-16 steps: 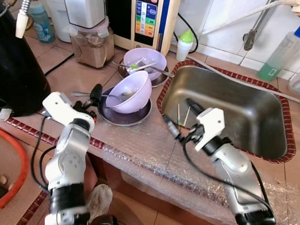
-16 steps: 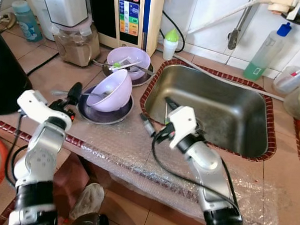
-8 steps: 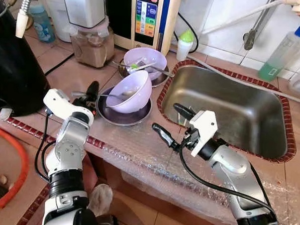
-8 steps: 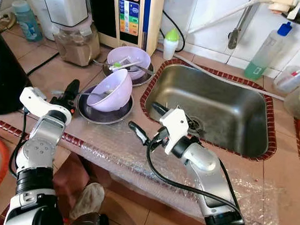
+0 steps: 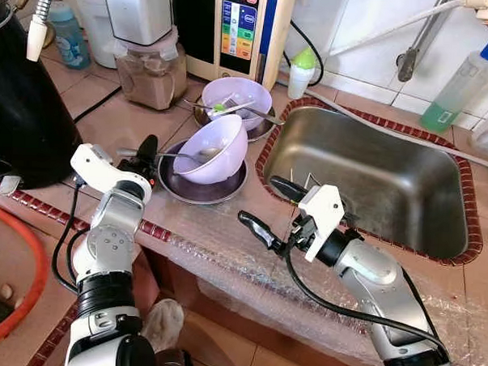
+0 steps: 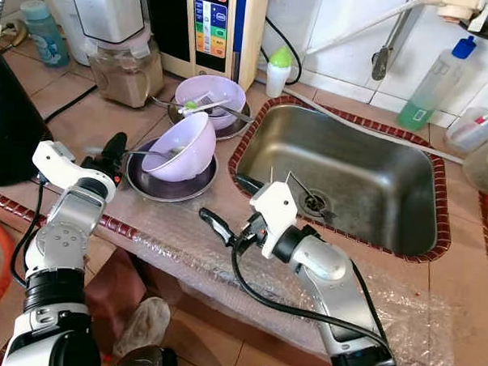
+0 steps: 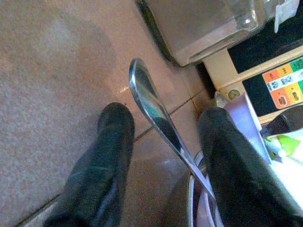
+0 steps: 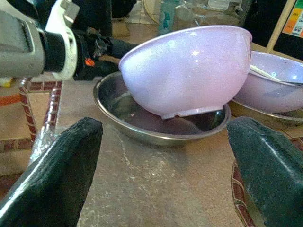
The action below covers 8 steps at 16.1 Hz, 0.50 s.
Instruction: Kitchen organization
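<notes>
On our left, a tilted lilac bowl (image 5: 213, 149) sits in a steel dish (image 5: 197, 189); left gripper (image 7: 165, 142) spread around a spoon handle (image 7: 156, 113), right gripper (image 5: 269, 207) spread wide.

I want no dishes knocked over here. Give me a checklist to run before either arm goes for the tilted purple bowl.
1. Right gripper open wide enough: ok, jaws spread, the tilted purple bowl framed between them in the right wrist view.
2. Left gripper open: ok, its fingers sit either side of the spoon handle.
3. Bowl seated flat: not ok, it leans in the steel plate.
4. Spoon free of the bowl: not ok, its far end rests in the bowl.
5. Clearance from the second purple bowl: ok, apart, though close.
</notes>
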### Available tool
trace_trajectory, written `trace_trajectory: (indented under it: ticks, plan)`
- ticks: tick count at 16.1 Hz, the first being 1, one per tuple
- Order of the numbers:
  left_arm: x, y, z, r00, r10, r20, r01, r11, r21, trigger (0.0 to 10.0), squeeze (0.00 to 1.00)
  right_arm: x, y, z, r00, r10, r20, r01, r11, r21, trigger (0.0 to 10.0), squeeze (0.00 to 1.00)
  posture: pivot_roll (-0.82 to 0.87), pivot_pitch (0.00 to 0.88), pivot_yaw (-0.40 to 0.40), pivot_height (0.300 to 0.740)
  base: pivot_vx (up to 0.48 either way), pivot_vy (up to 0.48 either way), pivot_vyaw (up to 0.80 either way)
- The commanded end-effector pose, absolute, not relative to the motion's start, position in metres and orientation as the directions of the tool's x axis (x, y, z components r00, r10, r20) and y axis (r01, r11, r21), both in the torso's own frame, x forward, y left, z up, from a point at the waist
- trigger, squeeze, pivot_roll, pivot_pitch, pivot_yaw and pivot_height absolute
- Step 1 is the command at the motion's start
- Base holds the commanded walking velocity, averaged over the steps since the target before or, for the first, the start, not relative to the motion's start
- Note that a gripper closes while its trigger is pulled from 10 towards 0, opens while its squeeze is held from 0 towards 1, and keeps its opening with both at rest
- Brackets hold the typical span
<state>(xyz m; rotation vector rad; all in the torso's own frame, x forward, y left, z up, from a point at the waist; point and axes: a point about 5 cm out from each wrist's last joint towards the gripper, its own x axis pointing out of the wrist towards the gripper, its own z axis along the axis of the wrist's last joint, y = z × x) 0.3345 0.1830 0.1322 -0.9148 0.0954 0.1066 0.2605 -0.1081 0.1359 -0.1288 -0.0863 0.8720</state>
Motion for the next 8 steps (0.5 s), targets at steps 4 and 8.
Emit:
trace_trajectory:
  ticks: [4,8]
  plan:
    - [0.339,0.188,0.142,0.996,0.045,-0.079,-0.090,0.606,-0.790,0.0,0.00,0.266,-0.110,0.133,0.671,0.741,0.021,-0.730,0.665,-0.155,10.0,0.00,0.01,0.052,0.000,0.740,0.000,0.000,0.00]
    - [0.343,0.190,0.154,0.999,0.042,-0.031,-0.050,0.600,-0.798,0.0,0.00,0.267,-0.110,0.130,0.687,0.727,0.021,-0.714,0.680,-0.167,10.0,0.00,0.01,0.046,0.004,0.740,0.000,0.000,0.00]
